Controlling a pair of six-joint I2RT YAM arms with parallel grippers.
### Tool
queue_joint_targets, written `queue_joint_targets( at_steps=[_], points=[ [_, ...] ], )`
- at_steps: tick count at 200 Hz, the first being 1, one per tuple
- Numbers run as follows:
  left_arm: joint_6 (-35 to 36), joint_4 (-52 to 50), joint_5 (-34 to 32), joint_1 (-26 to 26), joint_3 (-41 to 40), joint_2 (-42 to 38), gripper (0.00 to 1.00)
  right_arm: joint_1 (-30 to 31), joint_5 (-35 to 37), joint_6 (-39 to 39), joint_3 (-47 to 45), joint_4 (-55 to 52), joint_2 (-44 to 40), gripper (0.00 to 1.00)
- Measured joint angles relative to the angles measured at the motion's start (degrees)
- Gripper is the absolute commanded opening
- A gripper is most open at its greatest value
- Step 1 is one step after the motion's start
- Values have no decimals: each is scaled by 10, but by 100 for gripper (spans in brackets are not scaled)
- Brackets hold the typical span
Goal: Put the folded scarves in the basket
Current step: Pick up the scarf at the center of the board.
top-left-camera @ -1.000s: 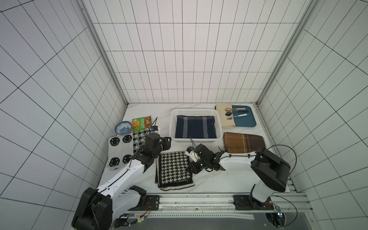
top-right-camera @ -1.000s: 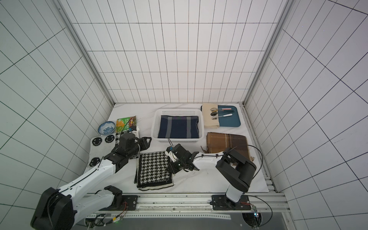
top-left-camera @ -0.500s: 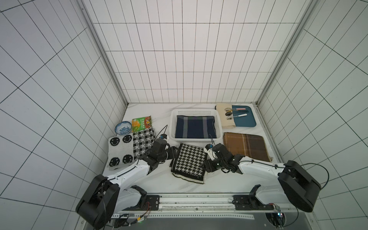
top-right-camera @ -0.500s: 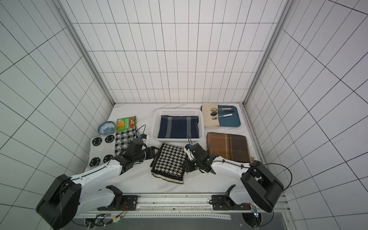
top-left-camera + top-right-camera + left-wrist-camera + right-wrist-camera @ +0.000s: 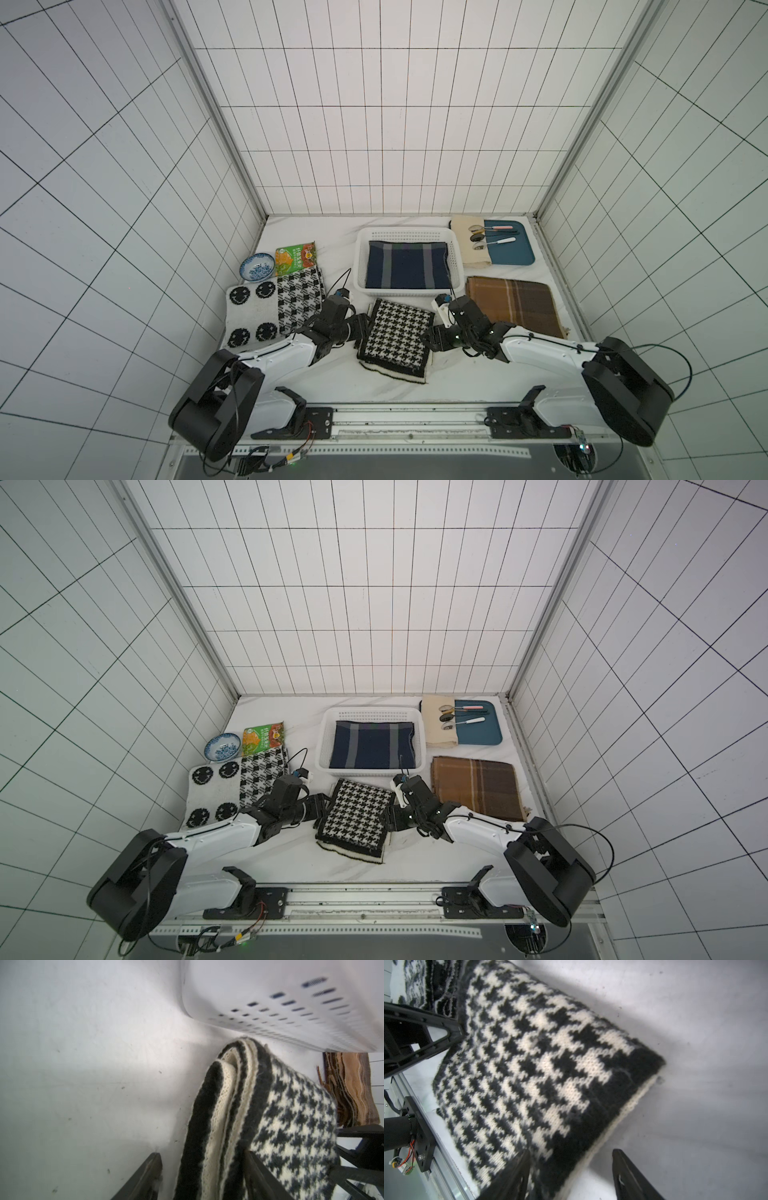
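scarf [image 5: 397, 336] edge just beside basket [image 5: 399, 292] rim

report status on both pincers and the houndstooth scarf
Both open: left pincer, right pincer, each astride an edge of the houndstooth scarf. It lies on the table in front of the basket. In there already: a navy scarf.

basket [image 5: 400, 291]: navy scarf [image 5: 405, 266] fills floor | near wall stands before houndstooth scarf [image 5: 397, 336]

I log the folded scarf [image 5: 395, 338] on the surface [image 5: 332, 386], just in front of the basket [image 5: 360, 266]. The left gripper [image 5: 362, 331] is at its left edge and the right gripper [image 5: 430, 338] at its right edge. A second scarf [image 5: 407, 266] lies in the basket. A third scarf [image 5: 513, 305] lies right of the right gripper.
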Motion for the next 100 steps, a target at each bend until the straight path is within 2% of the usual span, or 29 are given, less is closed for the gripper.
queue_joint_targets(
  at_steps=[32,73,81,100],
  points=[
    [-2,28,14,-5,0,15,68,-3,-12,15,-4,44,28,66],
    [-9,40,22,-42,-11,18,49,-3,-43,23,-3,101,58,63],
    [-13,46,24,-52,-16,17,46,-4,-45,22,-3,102,58,60],
    [-21,52,23,-76,-30,5,46,-4,-45,22,-3,97,58,56]
  ],
)
